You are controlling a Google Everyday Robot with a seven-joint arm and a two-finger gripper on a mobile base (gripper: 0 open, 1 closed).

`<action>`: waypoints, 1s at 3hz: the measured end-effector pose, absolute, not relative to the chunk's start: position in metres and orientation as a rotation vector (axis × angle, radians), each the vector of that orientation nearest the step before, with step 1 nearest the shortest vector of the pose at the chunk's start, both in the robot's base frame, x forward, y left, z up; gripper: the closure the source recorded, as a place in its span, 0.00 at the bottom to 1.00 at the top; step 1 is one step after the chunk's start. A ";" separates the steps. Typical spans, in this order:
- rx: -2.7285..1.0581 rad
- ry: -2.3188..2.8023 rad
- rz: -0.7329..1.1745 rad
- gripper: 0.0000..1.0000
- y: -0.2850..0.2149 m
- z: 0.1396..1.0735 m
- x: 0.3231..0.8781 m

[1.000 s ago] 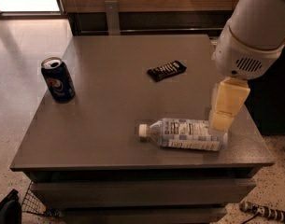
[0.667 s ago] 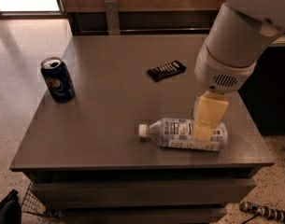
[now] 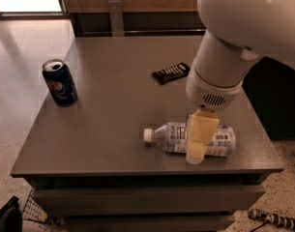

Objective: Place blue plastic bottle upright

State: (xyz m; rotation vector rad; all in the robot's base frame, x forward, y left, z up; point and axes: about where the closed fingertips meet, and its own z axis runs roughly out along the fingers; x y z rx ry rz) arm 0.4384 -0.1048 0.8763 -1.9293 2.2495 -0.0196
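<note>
Grey table (image 3: 113,110) seen from above and in front, with the robot arm (image 3: 219,76) entering from the upper right. The blue plastic bottle (image 3: 170,137) lies on its side near the table's front edge, roughly parallel to it, toward the front-right corner. Its white cap (image 3: 148,135) points left and its base points right, short of the right edge. The gripper (image 3: 198,149) hangs down from the arm's white wrist directly at the bottle's middle. Its pale yellow tip overlaps the printed label and is still well above the tabletop. Whether the gripper is spread, closed or clamped on the bottle cannot be told from this view. A dark blue soda can (image 3: 60,82) stands upright with its top opened, close to the left edge and well apart from the bottle. A small black ribbed object (image 3: 171,72) lies flat behind the bottle, toward the rear of the table, partly beside the arm. Bare tabletop runs from the can to the cap — the widest open stretch — and also fills the space between the bottle and the black object. Only a narrow strip separates the bottle from the front edge. Pale speckled floor (image 3: 21,57) borders the table on the left.
</note>
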 end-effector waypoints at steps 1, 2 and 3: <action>-1.948 2.267 -0.036 0.00 -0.103 0.859 0.439; -1.933 2.290 -0.043 0.00 -0.113 0.847 0.442; -1.907 2.308 -0.043 0.00 -0.125 0.836 0.445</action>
